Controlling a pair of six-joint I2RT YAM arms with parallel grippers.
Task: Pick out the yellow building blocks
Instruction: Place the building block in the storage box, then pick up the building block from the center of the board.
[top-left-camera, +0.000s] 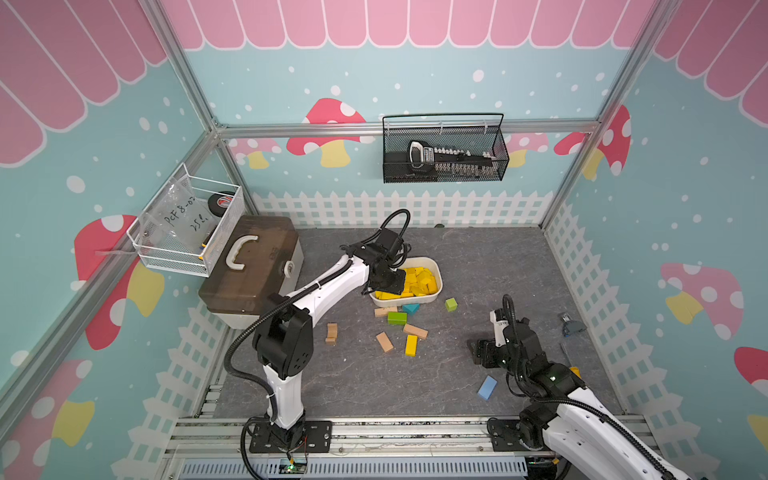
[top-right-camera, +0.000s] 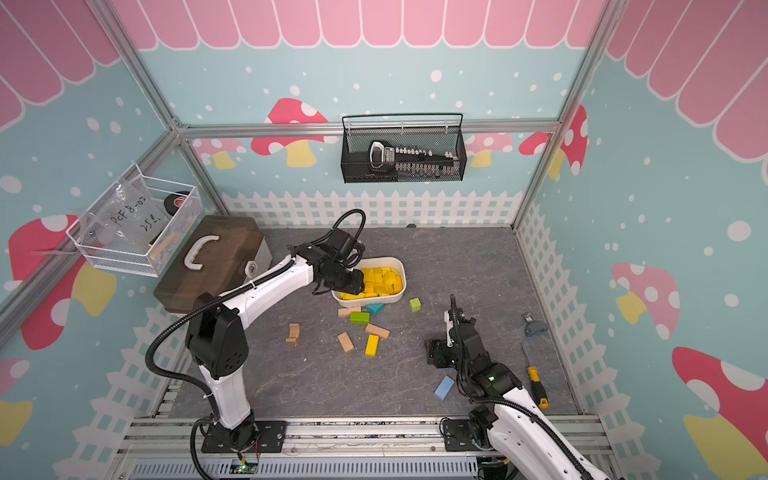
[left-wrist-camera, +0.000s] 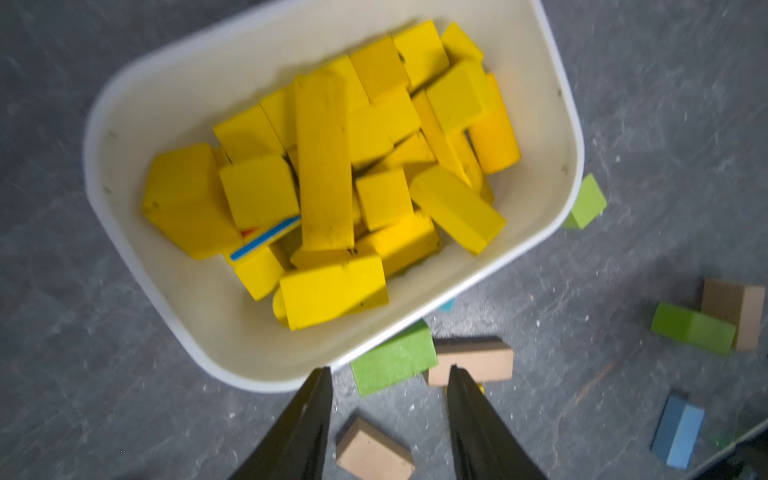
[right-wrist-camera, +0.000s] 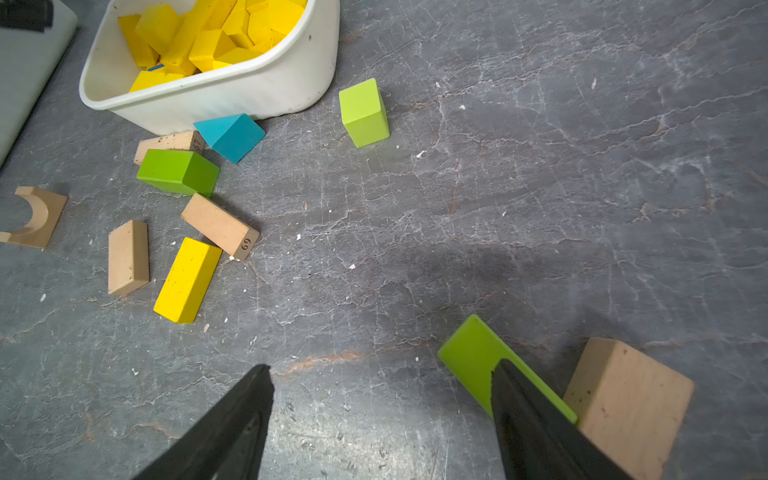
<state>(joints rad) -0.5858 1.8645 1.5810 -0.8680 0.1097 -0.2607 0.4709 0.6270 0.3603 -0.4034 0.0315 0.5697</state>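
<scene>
our left hand (left-wrist-camera: 390, 370) hangs released, empty, at the white plastic tray (left-wrist-camera: 174, 83), which keeps the yellow wooden building blocks (left-wrist-camera: 324, 166) apart from other colours. one yellow brick (right-wrist-camera: 187, 280) lies on the grey counter (right-wrist-camera: 540, 166); our right hand (right-wrist-camera: 382, 365), released too, seems free for it.

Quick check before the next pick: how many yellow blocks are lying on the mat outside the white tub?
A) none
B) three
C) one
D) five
C: one yellow block lies on the grey mat next to a tan block; the other yellow blocks are piled in the white tub.
</scene>
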